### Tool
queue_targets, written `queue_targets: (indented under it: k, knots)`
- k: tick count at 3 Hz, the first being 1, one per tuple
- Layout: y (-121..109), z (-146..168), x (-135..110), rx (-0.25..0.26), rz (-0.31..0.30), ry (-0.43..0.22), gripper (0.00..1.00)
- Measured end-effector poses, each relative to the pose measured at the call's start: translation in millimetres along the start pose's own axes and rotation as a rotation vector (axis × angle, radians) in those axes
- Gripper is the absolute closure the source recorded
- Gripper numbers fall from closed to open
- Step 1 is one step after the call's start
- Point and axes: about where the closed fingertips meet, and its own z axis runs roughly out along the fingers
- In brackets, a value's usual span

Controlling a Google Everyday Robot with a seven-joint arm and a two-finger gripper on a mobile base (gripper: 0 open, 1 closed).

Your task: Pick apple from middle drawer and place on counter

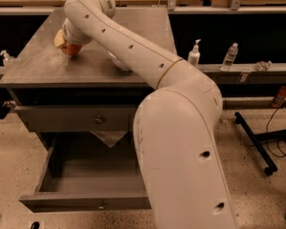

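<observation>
The small red apple point(71, 49) is in my gripper point(66, 44) at the left of the grey counter point(35, 67), about midway front to back, at or just above its surface. The gripper's yellowish fingers point(60, 38) close around the apple; my arm hides most of them. The middle drawer point(86, 202) is pulled out below the counter and a pale cloth or paper shows at its back. My white arm runs from the lower right up across the counter and covers part of its right half.
A white bowl point(117, 62) sits on the counter, mostly behind my arm. A closed drawer front with a round knob point(99, 120) is above the open drawer. Bottles point(194, 54) point(230, 56) stand on a shelf at right, a black stand leg point(255, 143) on the floor.
</observation>
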Motion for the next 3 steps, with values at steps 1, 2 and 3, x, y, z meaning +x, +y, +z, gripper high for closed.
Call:
queue_targets:
  k: [1, 2, 3]
  knots:
    - [-1.9, 3.8, -2.8, 0.012, 0.008, -0.003, 0.59]
    - [-2.9, 6.2, -4.8, 0.014, 0.008, -0.007, 0.36]
    - [-3.8, 8.8, -7.0, 0.015, 0.007, -0.011, 0.12]
